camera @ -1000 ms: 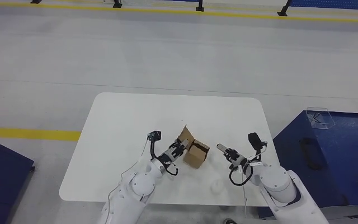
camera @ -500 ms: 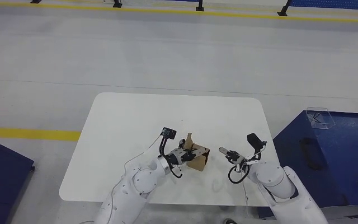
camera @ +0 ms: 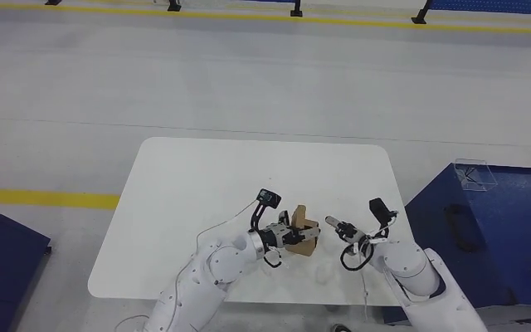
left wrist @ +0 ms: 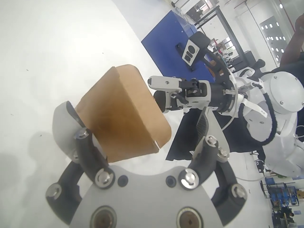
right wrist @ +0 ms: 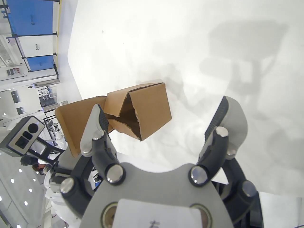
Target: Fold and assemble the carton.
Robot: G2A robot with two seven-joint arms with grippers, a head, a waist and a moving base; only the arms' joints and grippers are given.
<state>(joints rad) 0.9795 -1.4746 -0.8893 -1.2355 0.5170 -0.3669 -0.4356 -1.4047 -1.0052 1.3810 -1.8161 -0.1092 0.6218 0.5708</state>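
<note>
Flanking carton (right wrist: 149, 107), left claw (left wrist: 134, 111), right claw (right wrist: 161, 106), spread

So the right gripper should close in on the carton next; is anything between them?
Nothing visible. The open right gripper faces the carton at its open end across white table; the left gripper sits on the far side, at the raised flap.

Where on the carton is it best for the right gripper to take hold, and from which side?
Probably take the carton by the wall edge at its open end, one finger inside, one outside, from the robot's right: that opening faces the open right gripper, and the left gripper stands at the tall flap opposite.
</note>
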